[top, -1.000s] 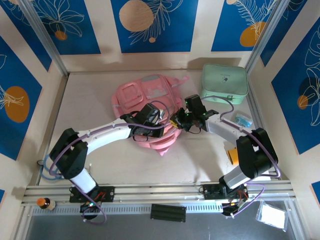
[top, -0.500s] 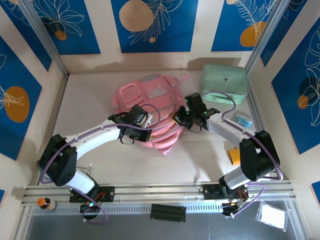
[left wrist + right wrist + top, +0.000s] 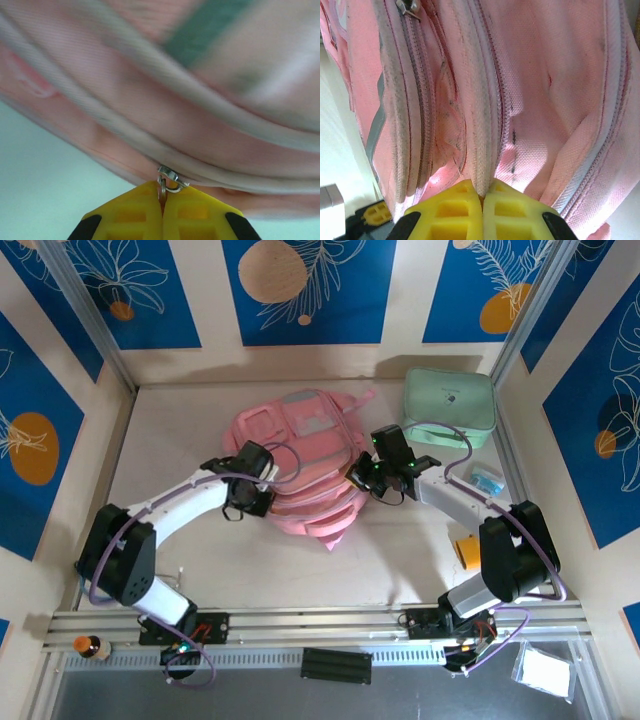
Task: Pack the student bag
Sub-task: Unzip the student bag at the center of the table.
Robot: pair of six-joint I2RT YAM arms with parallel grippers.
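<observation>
Two grips were on the student bag (image 3: 300, 435), which lay mid-frame in the top view on the table (image 3: 180, 430). My left gripper (image 3: 162, 202) was pinched together on the small metal zipper pull (image 3: 169, 178) at the bag's left edge, and I judged that was to run the zip. My right gripper (image 3: 482, 192) was clamped on a pale zipper seam (image 3: 482, 150) at the bag's right edge, probably bracing the fabric against that pull. Much was hard to read. The left wrist view was blurred, the bag's inside was hidden, and I couldn't tell whether the main compartment stood open.
</observation>
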